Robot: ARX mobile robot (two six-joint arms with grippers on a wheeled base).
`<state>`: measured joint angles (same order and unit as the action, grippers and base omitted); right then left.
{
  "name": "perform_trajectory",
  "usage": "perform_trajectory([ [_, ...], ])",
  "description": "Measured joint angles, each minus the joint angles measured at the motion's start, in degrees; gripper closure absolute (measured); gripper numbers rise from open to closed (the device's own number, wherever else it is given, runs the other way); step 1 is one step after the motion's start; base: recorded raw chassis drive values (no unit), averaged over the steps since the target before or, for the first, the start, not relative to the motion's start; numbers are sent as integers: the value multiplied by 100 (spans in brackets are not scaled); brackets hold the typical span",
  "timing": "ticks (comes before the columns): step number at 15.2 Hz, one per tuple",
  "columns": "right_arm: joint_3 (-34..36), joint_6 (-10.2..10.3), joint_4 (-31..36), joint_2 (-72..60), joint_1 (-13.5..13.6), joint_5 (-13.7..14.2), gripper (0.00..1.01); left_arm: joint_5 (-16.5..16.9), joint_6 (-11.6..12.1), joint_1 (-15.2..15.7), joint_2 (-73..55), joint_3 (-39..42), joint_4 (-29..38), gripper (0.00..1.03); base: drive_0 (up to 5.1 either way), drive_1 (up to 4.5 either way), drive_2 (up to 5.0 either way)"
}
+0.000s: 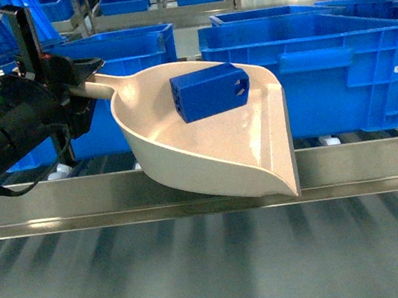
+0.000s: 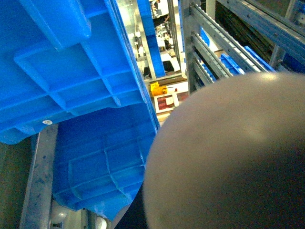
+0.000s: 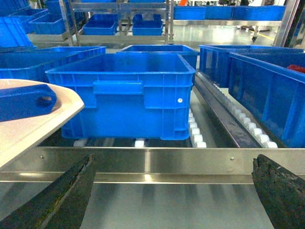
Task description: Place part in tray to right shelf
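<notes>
Steel right shelf (image 1: 189, 184) behind left tool (image 1: 74, 81) holding tray (image 1: 206, 148), part (image 1: 209, 92) inside

beige tray (image 2: 228, 157) underside close, blue crates (image 2: 71, 95) behind

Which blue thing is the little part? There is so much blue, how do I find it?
Find the long shiny steel rail of the right shelf, then the big cream tray shaped like a dustpan that the left gripper holds by its handle in front of that rail. The part is the small blue block inside it, with holes at one end, much smaller than the open blue crates behind.
</notes>
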<state>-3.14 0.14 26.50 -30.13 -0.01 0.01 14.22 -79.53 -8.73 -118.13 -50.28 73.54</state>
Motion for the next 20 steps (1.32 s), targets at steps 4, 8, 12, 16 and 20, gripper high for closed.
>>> perform_trajectory([
  [4,0,0,-2,24,0,-2,3,2,2,0,0,2,-26,89,5,114,-103],
  [8,0,0,-4,24,0,0,3,4,2,0,0,2,-22,89,0,0,0],
  [12,0,0,-2,24,0,0,3,4,2,0,0,2,-22,89,0,0,0],
  [16,0,0,-4,24,0,-2,3,4,2,0,0,2,-24,89,0,0,0],
  [20,0,0,-2,24,0,0,3,4,2,0,0,2,-22,89,0,0,0],
])
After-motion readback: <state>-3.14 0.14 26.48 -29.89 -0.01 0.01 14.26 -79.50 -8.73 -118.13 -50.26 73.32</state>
